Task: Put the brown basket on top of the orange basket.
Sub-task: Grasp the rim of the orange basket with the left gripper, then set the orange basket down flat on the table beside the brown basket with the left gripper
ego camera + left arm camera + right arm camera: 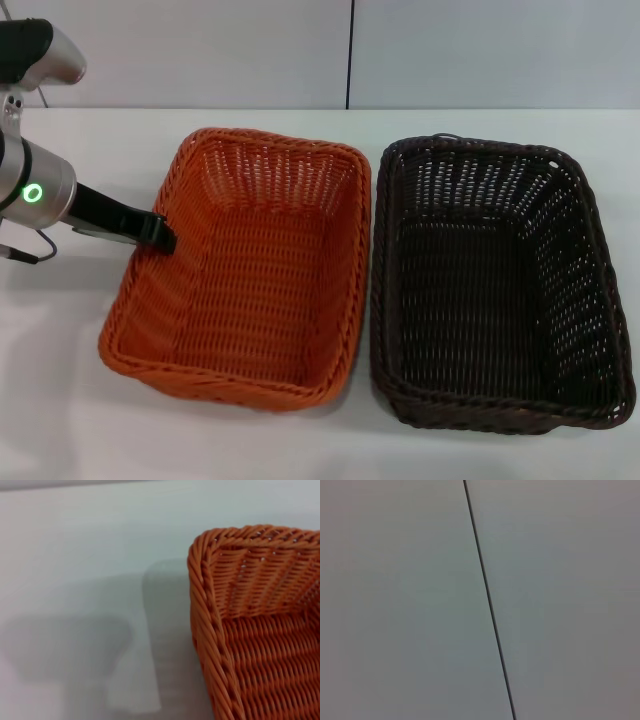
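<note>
The orange basket (245, 270) sits on the white table (60, 400), left of centre. The brown basket (495, 285) sits right beside it, their long sides almost touching. Both are upright and empty. My left gripper (158, 233) is at the orange basket's left rim, its black tip reaching over to the inside of the wall. The left wrist view shows a corner of the orange basket (260, 625) and bare table. My right gripper is out of view; its wrist view shows only a pale wall with a dark seam.
A pale wall with a vertical seam (349, 55) stands behind the table. White table surface lies in front of both baskets and to the left of the orange one.
</note>
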Motion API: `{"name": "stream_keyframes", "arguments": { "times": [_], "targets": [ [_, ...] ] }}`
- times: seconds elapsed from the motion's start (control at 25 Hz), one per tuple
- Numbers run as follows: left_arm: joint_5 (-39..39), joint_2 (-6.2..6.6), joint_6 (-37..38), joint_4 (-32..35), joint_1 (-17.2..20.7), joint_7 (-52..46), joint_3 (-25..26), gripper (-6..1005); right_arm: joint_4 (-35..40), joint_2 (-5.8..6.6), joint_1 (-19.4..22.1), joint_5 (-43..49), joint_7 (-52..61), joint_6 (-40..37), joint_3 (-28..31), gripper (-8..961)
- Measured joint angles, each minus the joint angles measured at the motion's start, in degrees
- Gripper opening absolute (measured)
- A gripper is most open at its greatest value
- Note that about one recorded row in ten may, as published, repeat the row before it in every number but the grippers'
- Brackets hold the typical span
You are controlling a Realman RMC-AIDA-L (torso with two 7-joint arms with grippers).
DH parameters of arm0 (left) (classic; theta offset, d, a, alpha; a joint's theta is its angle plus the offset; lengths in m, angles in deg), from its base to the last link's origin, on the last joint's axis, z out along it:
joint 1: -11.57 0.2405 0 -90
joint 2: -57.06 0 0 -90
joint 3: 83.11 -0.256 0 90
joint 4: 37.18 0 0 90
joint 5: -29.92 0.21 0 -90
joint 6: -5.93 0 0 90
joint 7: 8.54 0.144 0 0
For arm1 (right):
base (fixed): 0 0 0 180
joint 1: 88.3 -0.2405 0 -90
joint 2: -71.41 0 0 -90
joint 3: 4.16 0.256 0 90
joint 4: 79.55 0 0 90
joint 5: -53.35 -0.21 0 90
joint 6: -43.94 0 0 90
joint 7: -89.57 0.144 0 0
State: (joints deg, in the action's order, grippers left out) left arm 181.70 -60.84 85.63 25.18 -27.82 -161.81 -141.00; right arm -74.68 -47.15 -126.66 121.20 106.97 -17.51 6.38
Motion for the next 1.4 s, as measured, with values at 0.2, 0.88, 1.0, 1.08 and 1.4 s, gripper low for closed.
{"name": "stream_keyframes", "arguments": {
  "times": [0.2,0.88,1.0,1.08,1.4],
  "targets": [
    [0.0,0.44,0.3,2.5,0.0,0.8,1.1,181,0.1,0.0,0.1,0.0,0.0,0.3,0.0,556],
    [-0.6,4.59,6.9,16.4,-2.8,4.2,4.3,171,-0.3,0.0,0.5,0.0,0.0,0.4,0.0,556],
    [-0.6,5.99,11.8,17.9,-5.5,7.4,6.3,171,-0.3,0.0,0.4,0.0,0.0,0.4,0.0,556],
    [-0.6,6.4,13.5,18.1,-6.4,8.5,7.0,171,-0.4,0.0,0.2,0.0,0.0,0.4,0.0,556],
    [-0.5,5.74,22.4,15.7,-10.5,17.2,9.1,171,-0.4,0.0,0.0,0.0,0.0,0.4,0.0,556]
  ]
}}
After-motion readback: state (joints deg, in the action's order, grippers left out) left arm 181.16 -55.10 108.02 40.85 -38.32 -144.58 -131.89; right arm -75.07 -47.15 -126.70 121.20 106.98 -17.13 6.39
